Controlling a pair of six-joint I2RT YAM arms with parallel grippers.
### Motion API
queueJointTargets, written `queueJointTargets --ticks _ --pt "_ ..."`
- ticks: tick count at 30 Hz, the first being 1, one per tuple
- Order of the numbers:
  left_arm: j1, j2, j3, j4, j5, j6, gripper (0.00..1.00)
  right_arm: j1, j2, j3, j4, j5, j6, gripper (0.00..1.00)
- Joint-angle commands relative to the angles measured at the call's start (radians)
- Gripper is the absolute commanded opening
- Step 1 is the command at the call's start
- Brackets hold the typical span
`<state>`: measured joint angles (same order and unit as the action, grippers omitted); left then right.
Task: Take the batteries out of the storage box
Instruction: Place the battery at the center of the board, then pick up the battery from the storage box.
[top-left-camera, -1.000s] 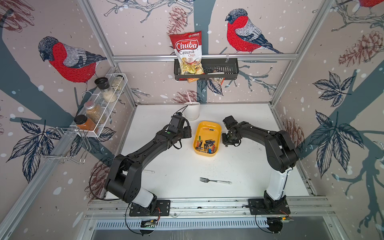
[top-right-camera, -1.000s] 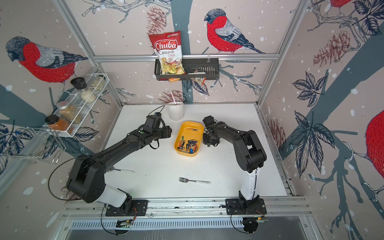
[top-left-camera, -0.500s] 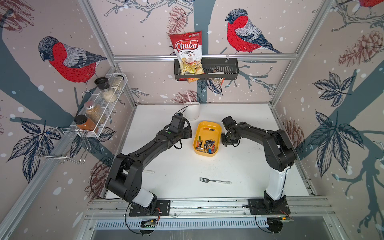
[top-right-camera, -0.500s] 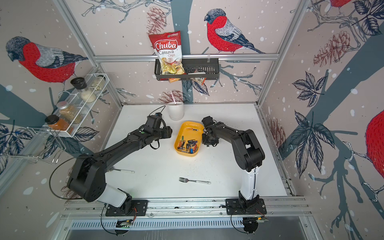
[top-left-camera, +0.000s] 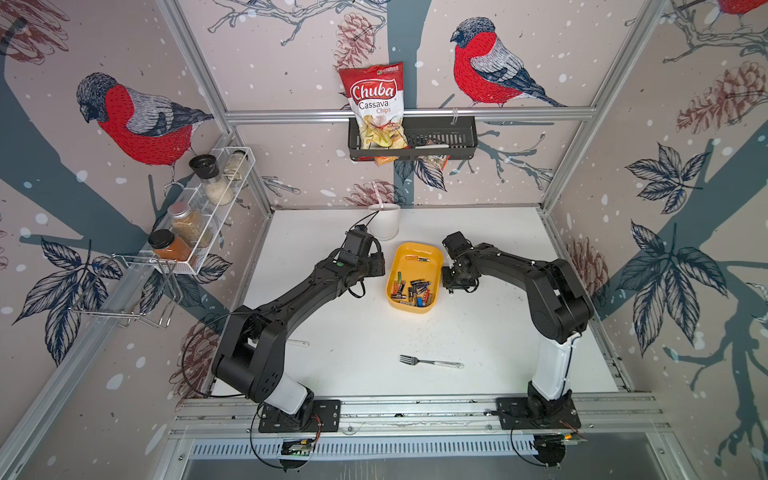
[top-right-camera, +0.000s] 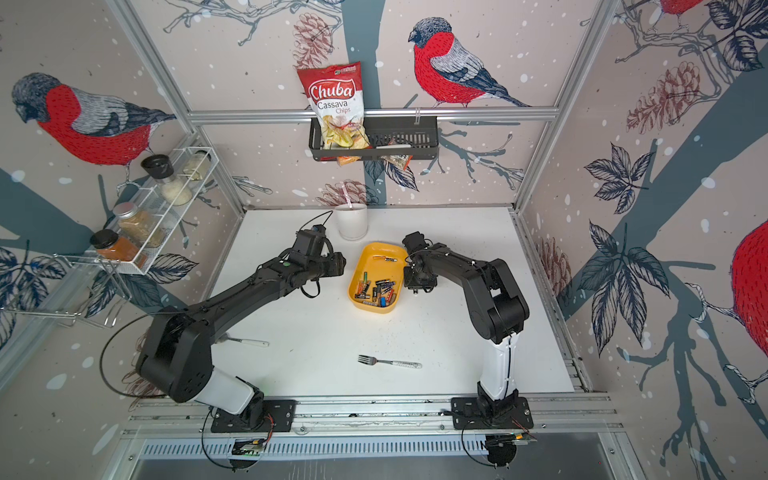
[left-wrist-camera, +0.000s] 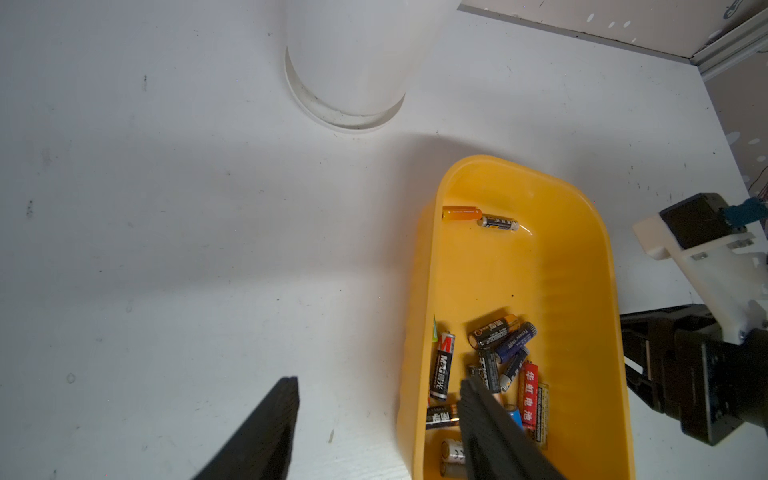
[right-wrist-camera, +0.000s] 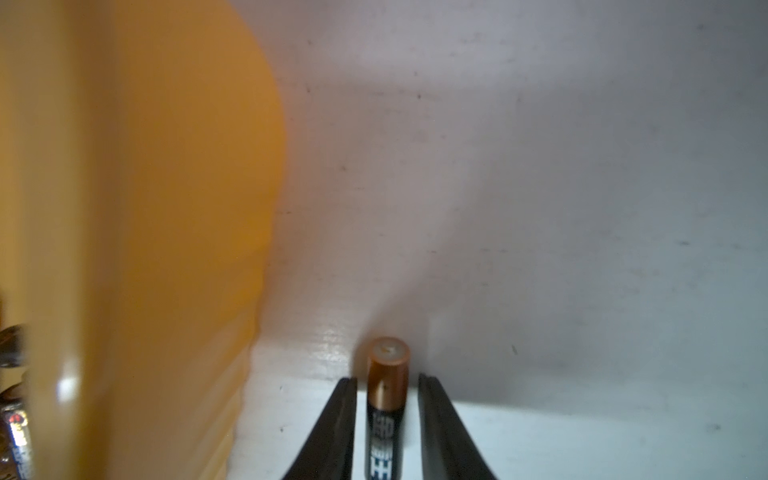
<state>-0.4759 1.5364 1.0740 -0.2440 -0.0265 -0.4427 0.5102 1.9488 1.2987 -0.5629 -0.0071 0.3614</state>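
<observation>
We are setting a battery (right-wrist-camera: 386, 399) beside the box (right-wrist-camera: 166, 208); our right tool (right-wrist-camera: 387, 379) stands open around it. Next we lift clear, fetch another.

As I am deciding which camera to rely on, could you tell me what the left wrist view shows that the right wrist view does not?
Only left wrist: the white cup and an orange battery in the yellow box. Only right wrist: a copper-topped battery between the right gripper's parted fingers, outside the box. Both: the yellow box and the white table.
</observation>
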Motion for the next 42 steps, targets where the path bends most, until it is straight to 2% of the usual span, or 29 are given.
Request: queueJointTargets --ticks 1,14,19,25,35,42 --pt "-0.011 0.009 0.023 -0.029 -0.012 0.026 0.65 0.0 -0.013 0.01 -0.025 0.019 -0.013 0.33" --pt "-0.123 0.127 0.174 -0.121 -0.027 0.127 0.65 -0.005 -0.082 0.068 -0.072 0.029 -0.018 0.35" --pt "-0.155 0.193 0.241 -0.156 -0.005 0.16 0.65 -0.06 -0.143 0.07 -0.071 -0.023 -0.033 0.35" --pt "-0.193 0.294 0.313 -0.18 -0.007 0.189 0.64 -0.121 -0.183 0.099 -0.11 -0.025 -0.059 0.35" --pt "-0.229 0.471 0.428 -0.212 0.022 0.216 0.57 -0.154 -0.208 0.076 -0.12 -0.031 -0.069 0.35" --pt "-0.237 0.529 0.467 -0.225 0.031 0.223 0.52 -0.17 -0.215 0.065 -0.123 -0.036 -0.074 0.35"
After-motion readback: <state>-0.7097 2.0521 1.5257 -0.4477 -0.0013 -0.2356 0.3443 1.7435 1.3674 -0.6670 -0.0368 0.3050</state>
